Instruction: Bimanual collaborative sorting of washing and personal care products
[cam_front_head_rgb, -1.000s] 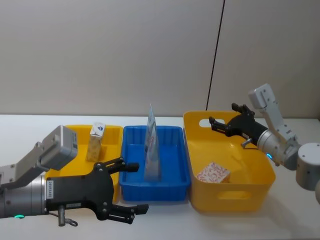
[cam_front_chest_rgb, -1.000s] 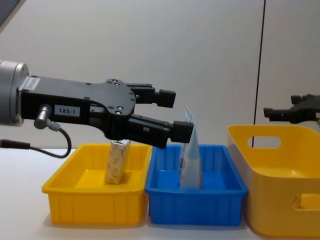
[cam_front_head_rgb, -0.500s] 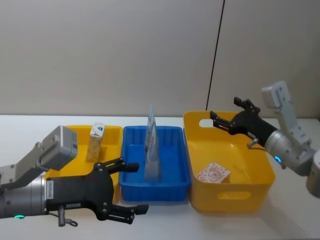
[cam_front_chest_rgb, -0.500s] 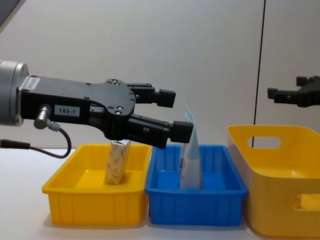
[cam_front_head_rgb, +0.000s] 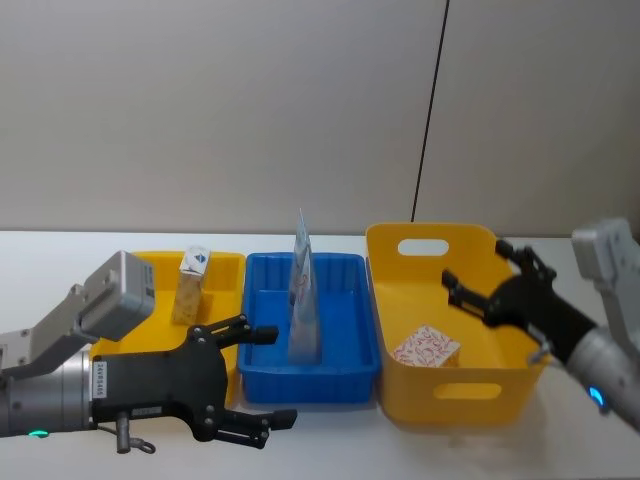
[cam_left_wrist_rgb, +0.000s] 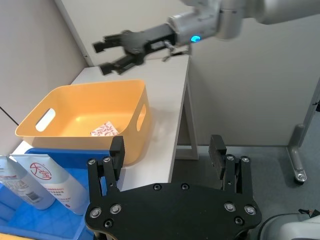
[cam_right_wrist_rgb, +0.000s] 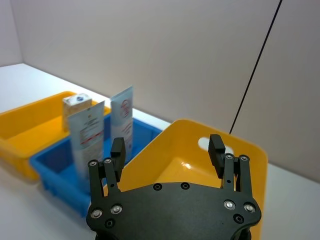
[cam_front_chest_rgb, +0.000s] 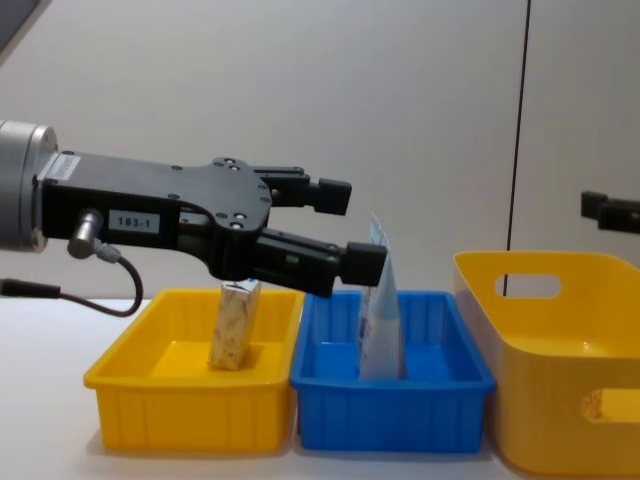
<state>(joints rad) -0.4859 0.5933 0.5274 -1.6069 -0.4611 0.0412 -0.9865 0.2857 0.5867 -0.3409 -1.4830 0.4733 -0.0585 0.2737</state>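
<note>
From the head view, the left gripper (cam_front_head_rgb: 272, 375) hovers wide open and empty in front of the blue bin (cam_front_head_rgb: 330, 385), probably placed to take a handover. The right gripper (cam_front_head_rgb: 475, 263), spread and empty too, hangs over the big bin (cam_front_head_rgb: 440, 400). A loose carton (cam_front_head_rgb: 427, 345) lies there, likely its target.

The left wrist view shows that carton (cam_left_wrist_rgb: 104, 130) close to the bin's near wall, yet open to a grasp from above.

In the right wrist view, two squeeze tubes stand in the blue bin.

From the chest view, an upright carton (cam_front_chest_rgb: 233, 328) stands in the yellow tray (cam_front_chest_rgb: 190, 425), seemingly sorted by kind.
</note>
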